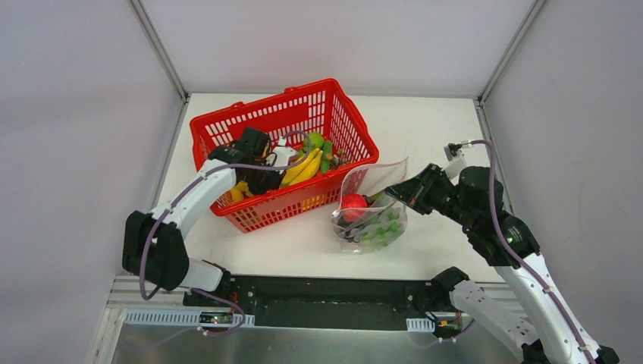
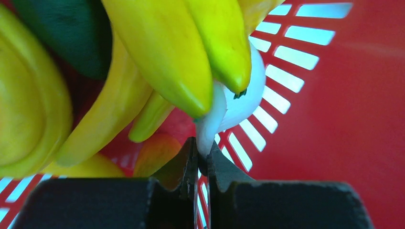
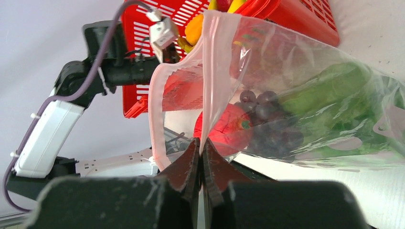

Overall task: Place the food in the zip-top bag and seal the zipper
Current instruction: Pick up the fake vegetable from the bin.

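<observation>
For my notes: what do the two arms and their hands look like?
The left arm and right arm have white links, black joints and a purple cable along each. The left hand and right hand are black, with two wedge-shaped fingers.

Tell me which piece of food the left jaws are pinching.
The white garlic in the basket; the yellow bananas by it are free, and the apple lies in the bag.

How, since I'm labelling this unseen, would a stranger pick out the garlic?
Find the red mesh basket on the left of the table. Inside it, the left gripper is shut on the garlic, just beneath the tips of the yellow bananas. It is the only white, rounded piece among yellow and green ones.
</observation>
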